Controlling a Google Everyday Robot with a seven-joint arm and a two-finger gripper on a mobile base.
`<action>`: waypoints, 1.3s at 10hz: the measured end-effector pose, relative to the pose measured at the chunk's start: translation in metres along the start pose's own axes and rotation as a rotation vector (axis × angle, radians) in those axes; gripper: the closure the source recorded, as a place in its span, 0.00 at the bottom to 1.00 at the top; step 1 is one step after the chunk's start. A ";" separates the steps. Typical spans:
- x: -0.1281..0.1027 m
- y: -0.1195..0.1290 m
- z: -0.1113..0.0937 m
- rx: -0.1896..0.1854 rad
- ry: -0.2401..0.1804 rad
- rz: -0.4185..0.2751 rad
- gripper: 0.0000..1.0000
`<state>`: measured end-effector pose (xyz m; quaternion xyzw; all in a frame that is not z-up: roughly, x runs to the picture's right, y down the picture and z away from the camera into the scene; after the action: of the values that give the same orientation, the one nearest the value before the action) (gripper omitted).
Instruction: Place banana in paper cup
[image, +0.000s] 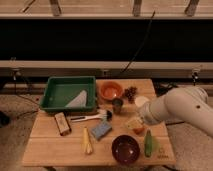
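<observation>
Banana (86, 141), slim and pale yellow, lies free on the wooden table (50, 146); end effector (133, 123) hovers beyond it, jaws spread for grasping.

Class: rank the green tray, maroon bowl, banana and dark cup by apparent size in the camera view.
1. green tray
2. maroon bowl, though nearer the camera
3. banana
4. dark cup
The gripper hangs over the orange fruit.

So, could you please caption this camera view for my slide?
Gripper, fingers open, hovers over the right of the table beside the paper cup; the banana lies untouched near the front edge.
</observation>
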<state>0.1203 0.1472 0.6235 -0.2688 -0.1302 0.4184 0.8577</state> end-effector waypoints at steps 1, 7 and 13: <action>0.007 0.006 0.007 -0.006 -0.004 0.021 0.35; 0.034 0.021 0.044 -0.044 -0.043 0.123 0.35; -0.024 0.063 0.049 -0.054 -0.127 0.087 0.35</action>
<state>0.0428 0.1778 0.6278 -0.2699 -0.1837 0.4678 0.8213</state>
